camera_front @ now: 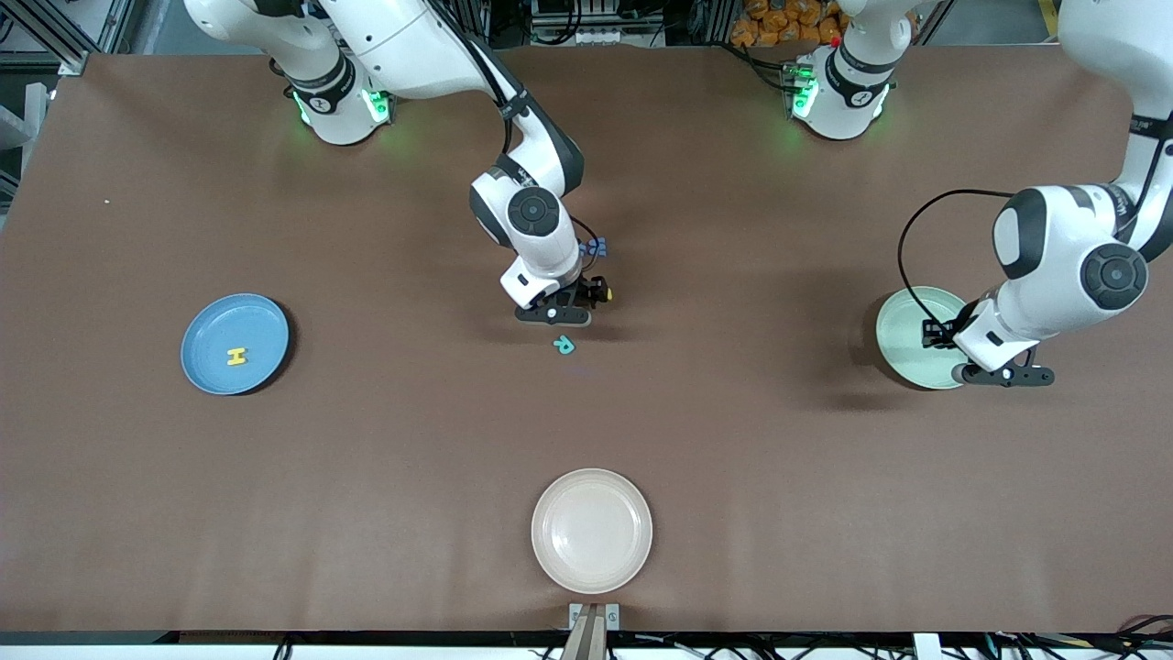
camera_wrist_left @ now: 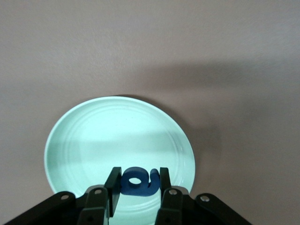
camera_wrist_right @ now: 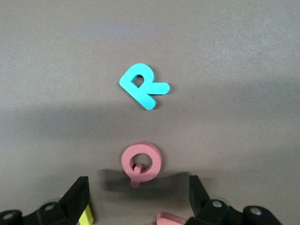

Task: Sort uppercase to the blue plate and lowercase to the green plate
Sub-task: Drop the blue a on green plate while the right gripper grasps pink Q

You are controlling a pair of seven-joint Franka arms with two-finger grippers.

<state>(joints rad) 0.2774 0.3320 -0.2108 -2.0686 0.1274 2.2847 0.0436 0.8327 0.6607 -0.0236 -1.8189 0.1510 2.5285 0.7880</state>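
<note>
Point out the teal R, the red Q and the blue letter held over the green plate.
teal R (camera_wrist_right: pixel 142 86), right wrist view, on its stem.
red Q (camera_wrist_right: pixel 142 163), right wrist view, on its ring.
blue a (camera_wrist_left: pixel 139 182), left wrist view, on its body, between the left gripper's fingers.

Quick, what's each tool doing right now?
Left tool: shut on the blue a, over the green plate.
Right tool: open, over the red Q.
</note>
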